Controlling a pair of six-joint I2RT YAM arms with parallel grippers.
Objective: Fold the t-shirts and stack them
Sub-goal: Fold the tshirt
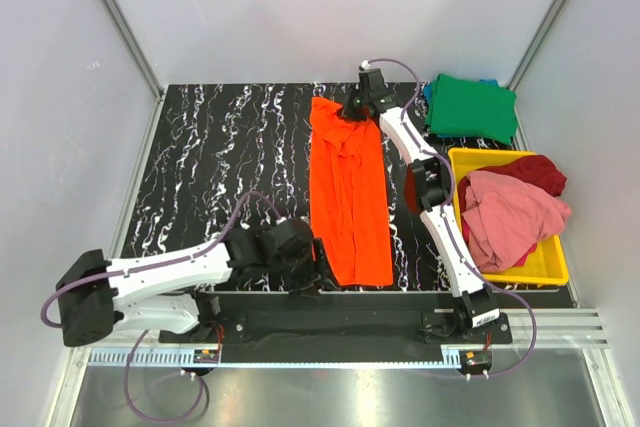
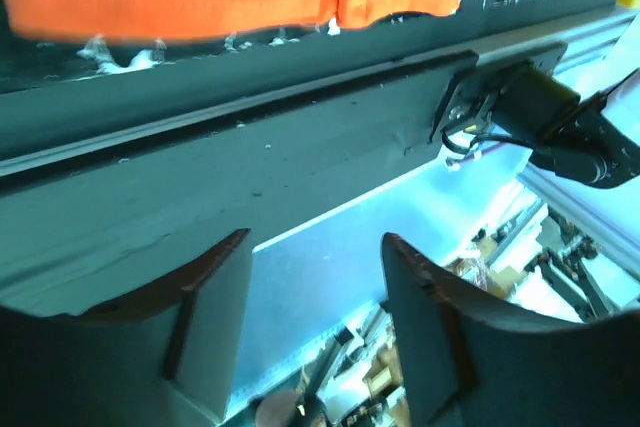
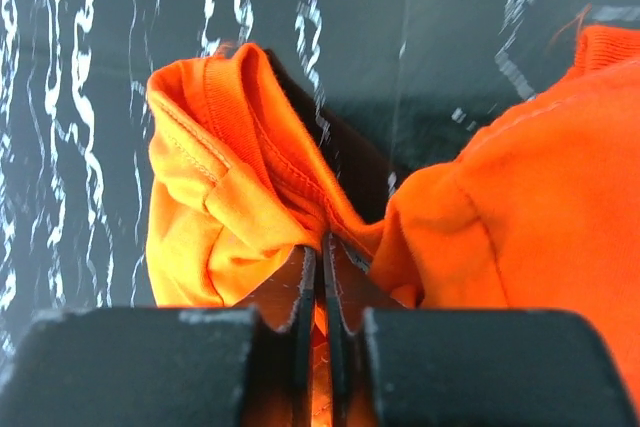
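You are pinching the far end of the orange shirt [image 1: 348,197], lying in a long strip on the tabletop [image 1: 220,147], with the right claw [image 3: 322,272], while the left claw [image 2: 315,247] is hanging wide and empty by its near end, so a one-sided pull is risking a crooked fold.

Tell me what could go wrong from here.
The right gripper pinches the orange shirt only by a bunched bit at its far end; a pull could undo the fold. The left gripper stands open off the cloth, so the near hem, close to the table edge, may drag or slip off.
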